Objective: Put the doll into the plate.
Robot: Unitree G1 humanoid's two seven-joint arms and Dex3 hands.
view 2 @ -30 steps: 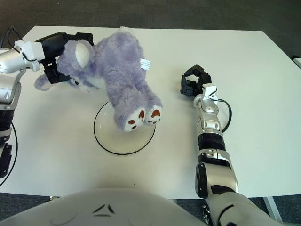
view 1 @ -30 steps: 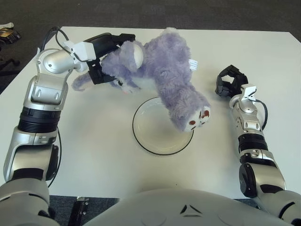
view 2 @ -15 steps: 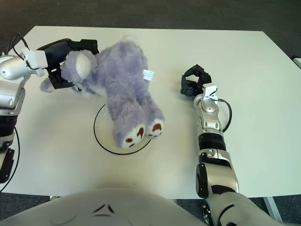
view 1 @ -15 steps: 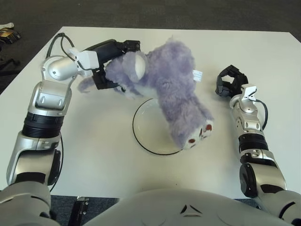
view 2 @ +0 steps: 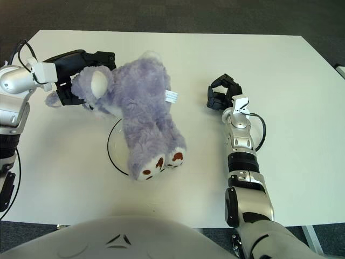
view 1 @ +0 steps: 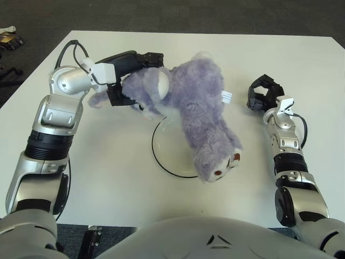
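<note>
Both doll point(view 1: 202, 118) feet lower, nearer plate point(view 1: 167, 154) front rim; left hand point(view 1: 126, 75) gripping.

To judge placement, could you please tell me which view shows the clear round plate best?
The left eye view: the clear round plate shows more bare left rim beside the purple plush doll. The right eye view shows only a thin arc.

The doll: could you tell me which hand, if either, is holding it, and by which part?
The left hand grips the purple doll by its head, with its body hanging over the plate. The right hand, to the doll's right, holds nothing.
</note>
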